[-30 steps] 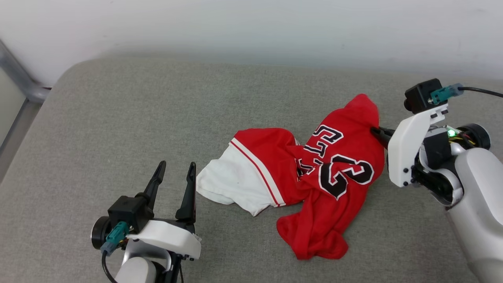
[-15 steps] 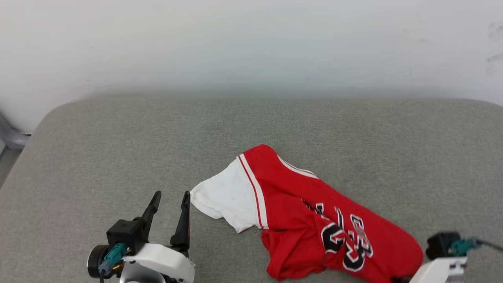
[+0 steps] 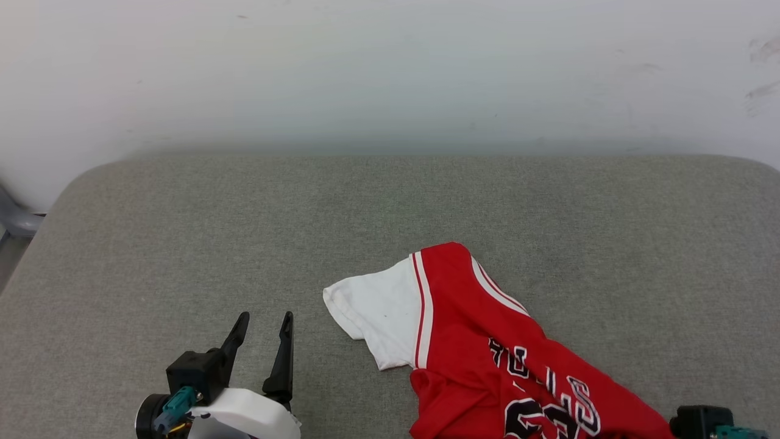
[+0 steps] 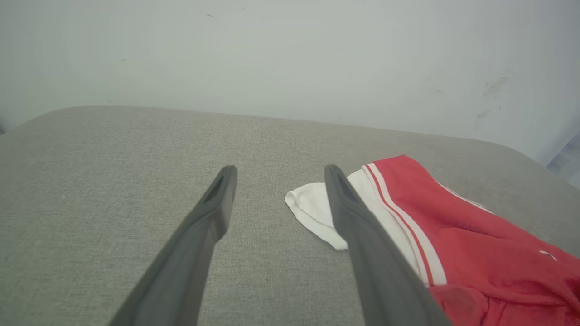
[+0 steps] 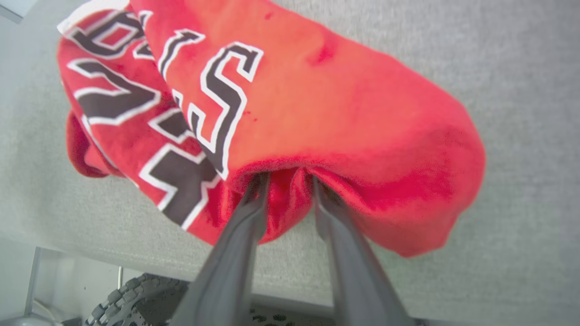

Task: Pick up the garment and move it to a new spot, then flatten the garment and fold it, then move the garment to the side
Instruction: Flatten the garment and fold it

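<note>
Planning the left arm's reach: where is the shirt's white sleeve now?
In the head view the white sleeve lies on the grey cushion, low centre, just right of the open left tool.

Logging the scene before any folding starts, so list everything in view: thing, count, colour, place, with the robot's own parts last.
garment: one, red with a white sleeve and black, white-outlined lettering, crumpled on the cushion's near right part.
cushion: one, grey, under the garment and up against the wall.
wall: one, white, behind the cushion.
metal tube: one, grey, beside the cushion's left end.
tyre: one, black and knobbly, below the cushion's edge.
left gripper: one, dark fingers, open, over bare cushion left of the white sleeve.
right gripper: one, dark fingers, parted with red cloth bunched between them; whether it grips cannot be told.
</note>
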Available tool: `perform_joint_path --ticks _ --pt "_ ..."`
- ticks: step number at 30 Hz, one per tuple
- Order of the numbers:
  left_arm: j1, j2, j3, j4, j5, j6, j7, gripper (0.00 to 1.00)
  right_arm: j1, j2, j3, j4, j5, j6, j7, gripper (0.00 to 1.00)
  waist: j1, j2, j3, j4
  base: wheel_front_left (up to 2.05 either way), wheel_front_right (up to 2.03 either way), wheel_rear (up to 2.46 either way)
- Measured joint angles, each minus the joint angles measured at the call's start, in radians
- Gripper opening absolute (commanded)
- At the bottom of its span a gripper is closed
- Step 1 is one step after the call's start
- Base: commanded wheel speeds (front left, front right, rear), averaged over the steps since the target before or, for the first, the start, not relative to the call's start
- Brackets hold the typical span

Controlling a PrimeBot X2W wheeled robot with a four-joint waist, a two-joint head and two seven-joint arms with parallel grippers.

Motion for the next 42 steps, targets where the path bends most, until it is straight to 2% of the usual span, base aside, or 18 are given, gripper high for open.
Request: perform_joint_path --ticks 5,9,13,17,20,24,27,35,42 --pt "0.008 0.003 -0.001 0.0 -0.007 0.002 0.0 1.0 -0.04 0.002 0.004 -0.03 0.005 0.0 -0.247 1.0 0.0 0.0 -0.005 -0.001 0.0 0.0 0.0" --pt "0.009 0.006 0.0 -0.001 -0.008 0.005 0.0 1.0 -0.067 0.002 0.007 -0.048 -0.01 0.0 -0.395 1.0 0.0 0.0 -0.01 -0.004 0.0 0.0 0.0" --pt "0.01 0.01 0.001 -0.005 -0.014 0.011 0.002 1.0 -0.087 0.002 -0.007 -0.058 -0.059 0.0 -0.476 1.0 0.0001 0.0 -0.015 -0.007 0.0 0.0 0.0" --pt "0.012 0.013 0.001 -0.012 -0.015 0.018 0.004 1.0 -0.104 0.002 -0.012 -0.077 -0.103 0.0 -0.487 1.0 0.0001 -0.0001 -0.017 -0.011 0.0 0.0 0.0" --pt "0.013 0.015 0.0 -0.018 -0.015 0.02 0.007 1.0 -0.132 -0.012 -0.019 -0.068 -0.121 0.0 -0.449 1.0 0.0001 0.0 -0.013 -0.012 0.0 0.0 0.0" --pt "0.007 0.013 -0.005 -0.024 -0.017 0.022 0.007 1.0 -0.183 -0.073 -0.034 -0.009 -0.098 0.0 -0.339 1.0 0.0001 0.0 0.003 -0.007 0.0 0.0 0.0" --pt "-0.008 0.012 -0.009 -0.032 -0.017 0.022 0.005 1.0 -0.239 -0.132 -0.007 0.027 -0.066 0.0 -0.232 1.0 0.0 0.0 0.027 0.0 0.0 0.0 0.0" --pt "-0.077 -0.003 -0.028 -0.03 -0.013 0.009 -0.012 1.0 -0.404 -0.299 0.193 0.1 0.024 0.0 0.084 1.0 0.0002 0.0 0.122 0.035 0.0 0.0 0.0" --pt "-0.12 -0.024 -0.038 -0.004 -0.011 -0.002 -0.025 1.0 -0.488 -0.381 0.373 0.192 0.122 0.0 0.225 1.0 0.0002 0.0 0.177 0.082 0.0 0.0 0.0"
